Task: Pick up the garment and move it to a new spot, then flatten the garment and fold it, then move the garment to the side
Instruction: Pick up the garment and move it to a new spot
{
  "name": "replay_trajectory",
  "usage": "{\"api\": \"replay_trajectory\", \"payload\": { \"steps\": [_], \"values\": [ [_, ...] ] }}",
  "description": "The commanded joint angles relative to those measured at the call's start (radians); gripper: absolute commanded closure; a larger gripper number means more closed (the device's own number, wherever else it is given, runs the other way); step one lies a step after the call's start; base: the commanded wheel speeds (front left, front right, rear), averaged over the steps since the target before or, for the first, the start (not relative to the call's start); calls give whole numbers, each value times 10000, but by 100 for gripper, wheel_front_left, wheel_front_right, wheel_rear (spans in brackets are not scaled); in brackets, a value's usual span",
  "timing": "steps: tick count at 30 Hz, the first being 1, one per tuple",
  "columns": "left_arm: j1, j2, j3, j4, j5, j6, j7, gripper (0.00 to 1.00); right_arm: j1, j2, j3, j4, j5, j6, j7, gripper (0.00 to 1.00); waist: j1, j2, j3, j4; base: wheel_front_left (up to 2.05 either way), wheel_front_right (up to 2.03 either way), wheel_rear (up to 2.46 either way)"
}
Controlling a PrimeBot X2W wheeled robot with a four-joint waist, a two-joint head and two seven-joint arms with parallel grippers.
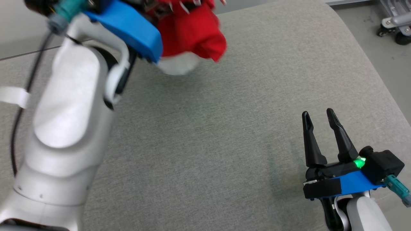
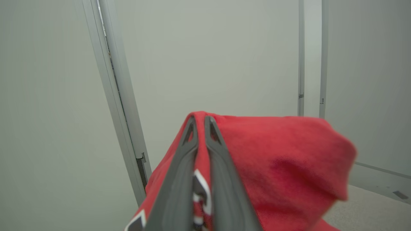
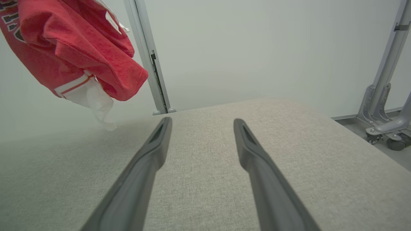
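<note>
Left end effector (image 2: 200,119) grips red garment (image 2: 282,160) aloft — right end effector (image 1: 318,113) spread, well apart.

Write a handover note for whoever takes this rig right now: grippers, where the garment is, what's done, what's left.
Left gripper: shut on the red garment, which hangs bunched over the far left of the grey surface.
Right gripper: open, empty, over the near right.
Done: pickup.
Left: set it down at a new spot, flatten, fold, move it aside.
</note>
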Motion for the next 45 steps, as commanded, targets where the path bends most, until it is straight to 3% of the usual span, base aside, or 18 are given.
{"api": "replay_trajectory", "payload": {
  "steps": [1,16,17,18,19,25,30,39,45],
  "values": [
    [276,-28,-173,79,-88,-51,-67,100,-174,-37,4,14,109,7,-44,0,0,0,9,-119,0,0,0],
    [3744,-686,-2253,1874,-813,-55,-745,100,-33,-37,-190,-132,1,7,-48,0,0,0,-78,172,0,0,0],
    [3880,-741,-2380,1985,-856,-55,-819,89,-7,-37,-197,-108,-8,7,-49,0,0,0,-116,228,0,0,0],
    [3948,-797,-2480,2058,-860,-55,-938,13,15,-37,-226,-93,-23,8,-49,0,0,0,-155,293,0,0,0],
    [4003,-846,-2544,2134,-901,-56,-1076,0,24,-37,-237,-73,-39,7,-49,0,0,0,-197,355,0,0,0],
    [3989,-929,-2326,2189,-1006,238,-2257,0,154,-37,-315,30,-136,8,-49,0,0,0,-585,838,0,0,0],
    [4280,-648,-1722,1969,-1193,633,-2912,0,325,-38,-383,111,-215,7,-50,0,0,0,-940,1300,0,0,0],
    [5318,203,-493,787,-1203,1427,-3168,0,671,-39,-558,174,-429,8,-50,0,0,0,-1415,2202,0,0,0],
    [6571,445,434,-289,-1043,1804,-3180,0,774,-40,-689,206,-543,7,-37,0,0,0,-1710,2726,0,0,0]
  ]
}}
